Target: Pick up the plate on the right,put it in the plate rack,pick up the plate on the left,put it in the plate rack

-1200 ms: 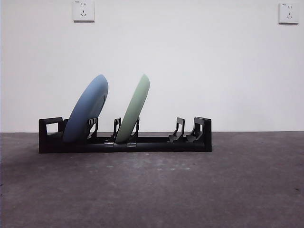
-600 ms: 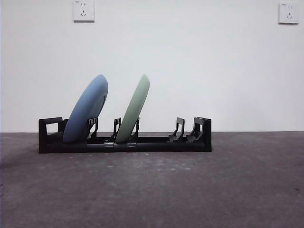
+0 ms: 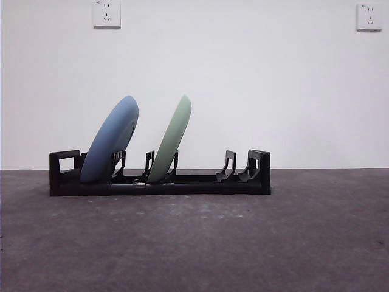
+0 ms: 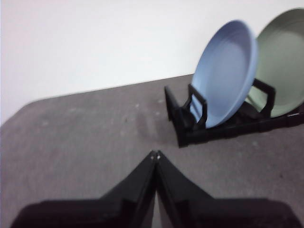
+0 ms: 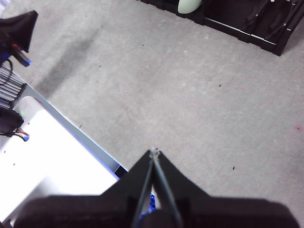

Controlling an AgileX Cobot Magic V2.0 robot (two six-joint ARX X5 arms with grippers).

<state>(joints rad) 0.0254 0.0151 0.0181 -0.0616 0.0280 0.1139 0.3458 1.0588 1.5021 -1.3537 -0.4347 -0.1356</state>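
The long black plate rack (image 3: 200,181) stands on the grey table with two plates leaning in its slots. A blue plate (image 3: 112,146) sits near the rack's left end and a pale green plate (image 3: 172,143) stands in a slot to its right. In the left wrist view the blue plate (image 4: 227,71) and the green plate (image 4: 282,66) show in the rack (image 4: 223,130); my left gripper (image 4: 155,154) is shut and empty, well short of the rack's end. My right gripper (image 5: 154,152) is shut and empty above the table's near edge, far from the rack (image 5: 247,21).
Two slots at the rack's right end (image 3: 243,167) hold nothing. Two wall sockets (image 3: 107,13) hang on the white wall behind. The right wrist view shows the table's edge (image 5: 80,130) with a white surface and cables beyond it.
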